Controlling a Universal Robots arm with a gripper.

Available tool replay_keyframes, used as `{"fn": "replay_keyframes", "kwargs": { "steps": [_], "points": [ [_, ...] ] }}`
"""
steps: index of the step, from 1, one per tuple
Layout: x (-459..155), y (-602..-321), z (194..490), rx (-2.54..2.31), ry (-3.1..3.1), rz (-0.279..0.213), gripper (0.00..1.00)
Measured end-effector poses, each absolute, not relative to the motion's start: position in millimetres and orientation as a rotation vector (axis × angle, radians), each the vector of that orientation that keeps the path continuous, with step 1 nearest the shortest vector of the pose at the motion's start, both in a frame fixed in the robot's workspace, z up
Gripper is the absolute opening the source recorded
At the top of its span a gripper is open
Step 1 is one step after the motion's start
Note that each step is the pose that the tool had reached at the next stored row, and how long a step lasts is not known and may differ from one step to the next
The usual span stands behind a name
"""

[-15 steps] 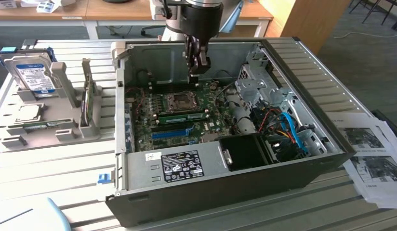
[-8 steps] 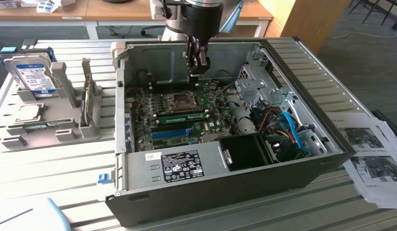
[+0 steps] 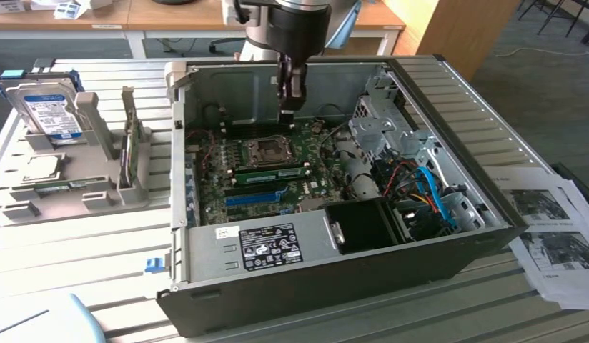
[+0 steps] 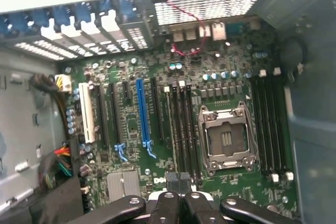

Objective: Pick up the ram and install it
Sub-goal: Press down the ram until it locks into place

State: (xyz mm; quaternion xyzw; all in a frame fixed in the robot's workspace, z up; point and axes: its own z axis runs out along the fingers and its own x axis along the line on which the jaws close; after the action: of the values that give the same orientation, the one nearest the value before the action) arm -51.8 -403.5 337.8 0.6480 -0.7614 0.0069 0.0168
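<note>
Though clenched on nothing, hangs over the motherboard (image 3: 275,189) inside the open case (image 3: 323,286): gripper (image 3: 288,107). Ram (image 3: 56,187): green stick lying flat in the tray (image 3: 8,214), outside the case, well apart from the gripper toward the exterior view's left and nearer the camera. Long axis: roughly left to right in that view. Hard to make out: a second green strip (image 3: 271,173) beside the socket (image 3: 268,148), seated stick or bare board, cannot tell. Chips on the ram too small to read.

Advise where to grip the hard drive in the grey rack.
Pinch the hard drive at its top edge, across its thin sides, from above. It stands on end; the grey rack holds its lower part, so likely only the top is free.
</note>
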Motion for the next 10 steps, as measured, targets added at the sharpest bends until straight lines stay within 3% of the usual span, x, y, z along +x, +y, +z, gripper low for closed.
{"fn": "replay_keyframes", "kwargs": {
  "steps": [10],
  "points": [
    [-51.8, -403.5, 337.7, 1.785, -2.543, 0.016, 0.09]
  ]
}}
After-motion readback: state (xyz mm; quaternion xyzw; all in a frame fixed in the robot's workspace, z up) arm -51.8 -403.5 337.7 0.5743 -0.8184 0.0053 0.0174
